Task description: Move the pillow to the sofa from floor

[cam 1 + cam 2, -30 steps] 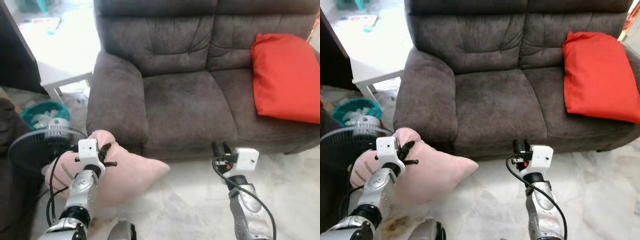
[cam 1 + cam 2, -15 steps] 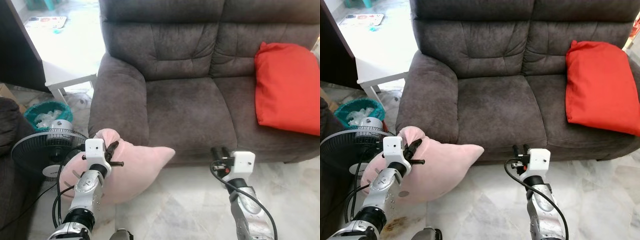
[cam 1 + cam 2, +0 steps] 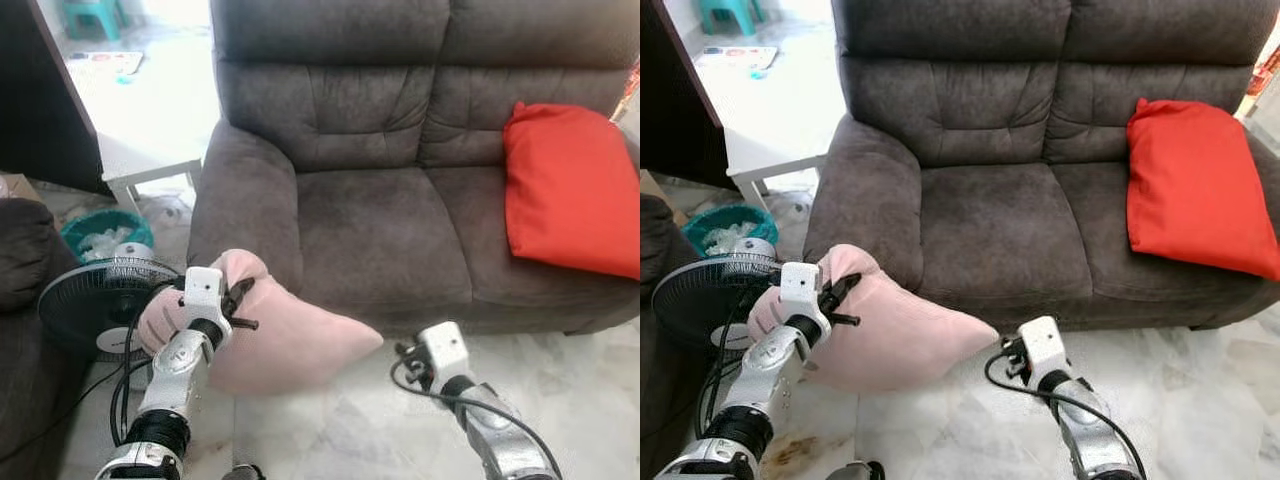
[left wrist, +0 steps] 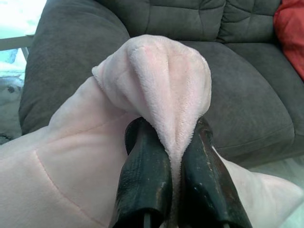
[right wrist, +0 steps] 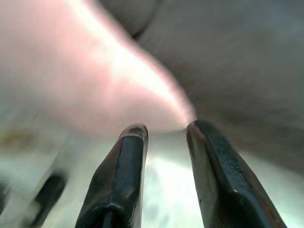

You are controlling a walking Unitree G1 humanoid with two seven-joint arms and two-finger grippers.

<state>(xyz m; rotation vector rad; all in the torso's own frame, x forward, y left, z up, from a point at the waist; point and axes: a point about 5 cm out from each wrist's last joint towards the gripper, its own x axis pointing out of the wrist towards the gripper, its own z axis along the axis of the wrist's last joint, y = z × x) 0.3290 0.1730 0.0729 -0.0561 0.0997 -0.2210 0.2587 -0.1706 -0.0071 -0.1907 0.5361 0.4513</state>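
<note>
You have the sofa [image 3: 400,200] ahead, with a cushion [image 3: 570,190] on its right seat. The pillow [image 3: 290,335] sits before the sofa's left armrest, with a fan [image 3: 95,305] to its left. A basket [image 3: 100,228] and a small table [image 3: 150,175] stand behind the fan.

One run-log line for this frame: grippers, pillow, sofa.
left gripper: shut on soft pink pillow corner | right gripper: open, near pillow's tip | pillow: beside dark grey fabric sofa front | seat: red cushion
</note>
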